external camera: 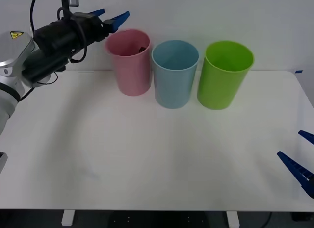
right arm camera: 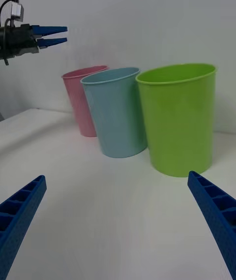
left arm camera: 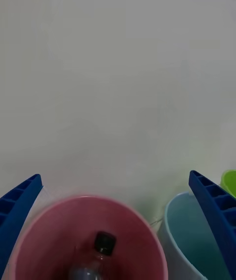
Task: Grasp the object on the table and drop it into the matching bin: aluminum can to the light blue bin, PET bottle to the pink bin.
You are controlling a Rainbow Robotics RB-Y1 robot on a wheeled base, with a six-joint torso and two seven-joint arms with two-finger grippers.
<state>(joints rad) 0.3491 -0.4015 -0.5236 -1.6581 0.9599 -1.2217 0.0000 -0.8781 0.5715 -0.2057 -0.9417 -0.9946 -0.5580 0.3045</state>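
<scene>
- Pink plastic is surrounding the PET bottle (left arm camera: pixel 96 260), which is lying inside the pink bin (external camera: pixel 130 66) with its black cap showing.
- Left gripper (external camera: pixel 112 19) is hovering beside and above that bin's rim, its fingers apart and holding nothing.
- Right gripper (external camera: pixel 300 164) is waiting low at the near right of the table (external camera: pixel 147 154), fingers spread wide.
- Light blue bin (external camera: pixel 173 73) is standing just beside the pink one.
- Judging by its small size, the bottle is looking light, stiff and somewhat slippery; gripping across the labelled body would suit it best.
</scene>
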